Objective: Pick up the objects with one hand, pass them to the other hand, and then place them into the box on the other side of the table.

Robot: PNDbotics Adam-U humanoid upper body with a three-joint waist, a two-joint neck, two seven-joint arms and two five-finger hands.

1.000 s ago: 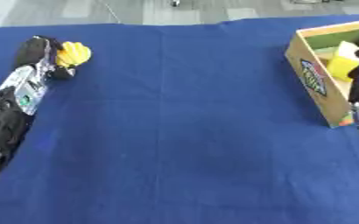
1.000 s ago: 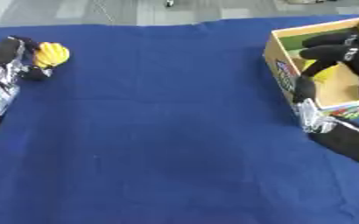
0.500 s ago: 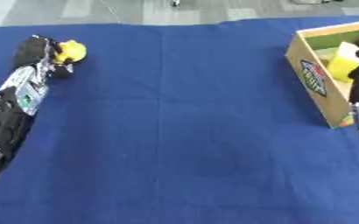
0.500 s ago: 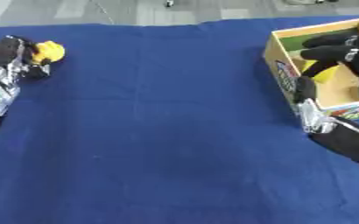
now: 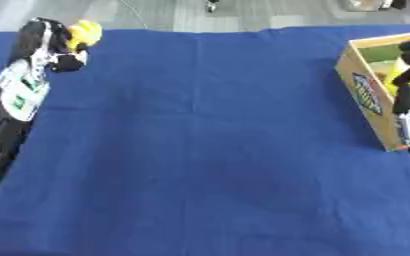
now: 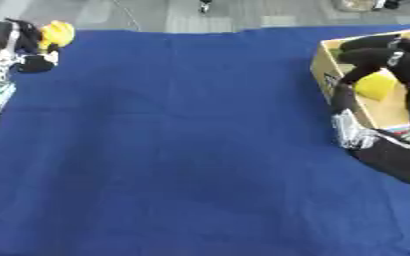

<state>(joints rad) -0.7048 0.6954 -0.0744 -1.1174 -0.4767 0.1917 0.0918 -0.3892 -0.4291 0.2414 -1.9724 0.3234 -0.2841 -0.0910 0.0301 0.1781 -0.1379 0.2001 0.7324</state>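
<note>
So the yellow object [image 5: 86, 31] is way over at the far left corner of the table, right at the edge of the blue cloth [image 5: 208, 140], and the robot's left hand [image 5: 55, 42] has its fingers curled round it, so that's a proper grasp; the yellow bit pokes out on the far right side of the hand. Can't really make out what the thing is beyond a rounded yellow shape. The left arm [image 5: 12, 100] runs down the left edge of the view toward the near side, black with a pale panel on it. Over on the right side sits the cardboard box [image 6: 324, 65], open on top, with a printed label on its left wall facing the middle of the table. There's another yellow item [image 6: 375, 85] lying inside the box on its floor. The right hand [image 6: 392, 52] is reaching into the box from the near right, hanging over that yellow item with the fingers open well above it, so it isn't gripping it. The whole middle stretch of cloth lies between the two hands, which are well apart, one at each side of the table.
</note>
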